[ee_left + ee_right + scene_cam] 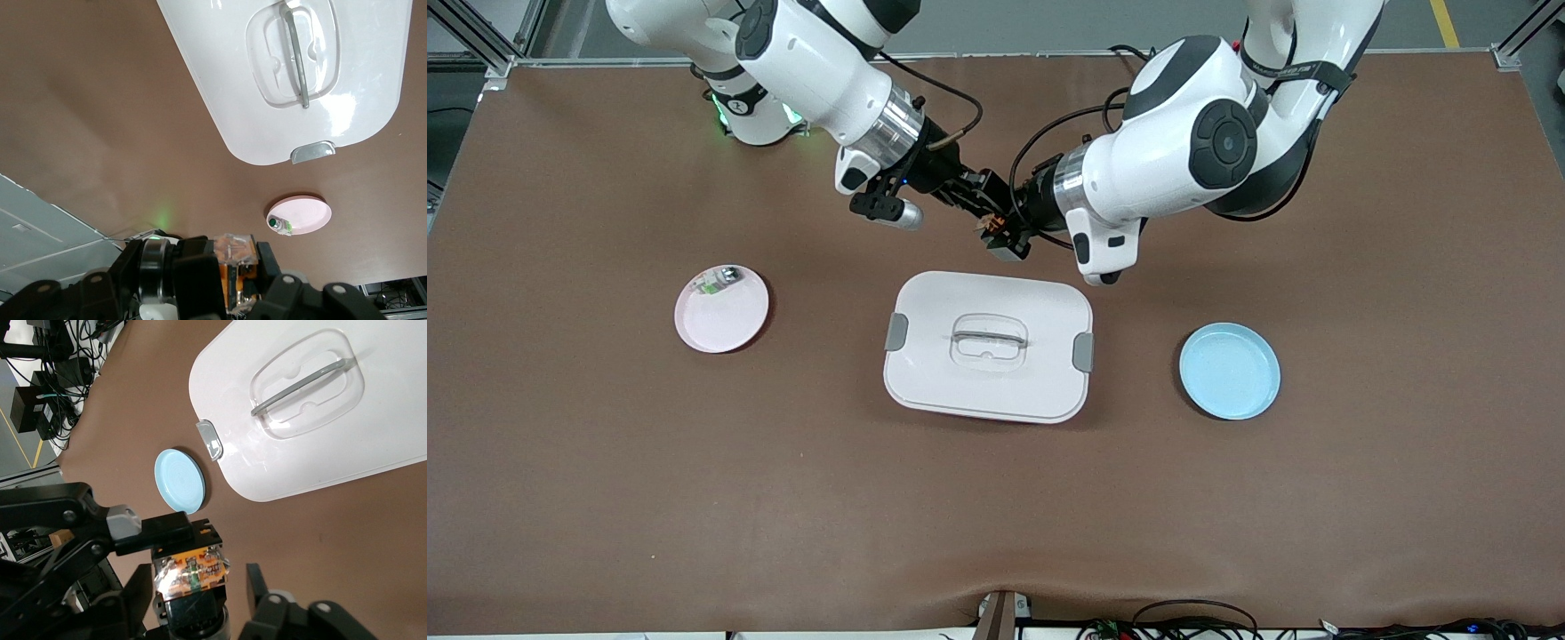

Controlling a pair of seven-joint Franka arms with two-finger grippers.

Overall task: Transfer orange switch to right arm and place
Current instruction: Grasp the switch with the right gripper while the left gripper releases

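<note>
Brown desk point(605, 462) fills the frame, both arms reaching in from the top edge and meeting at upper centre. White lidded box point(989, 345) sits mid-frame, lid on, handle flat; the handover happens in the air just above its top edge, probably so a dropped part lands close by. Blue plate point(1230, 371) lies centre-right, bare. Pink plate point(721, 308) lies centre-left, carrying a tiny pale part with green marks point(710, 285) near its upper rim.

Left hand point(1007, 233) is clenched on the orange switch point(990, 226), presenting it sideways toward the other arm. Right hand point(980, 197) is at the same spot; in the right wrist view its fingers point(257, 587) stand apart on either side of the switch, not gripping. Judgement: transfer midway, the left should hold until the right clamps, then let go.
</note>
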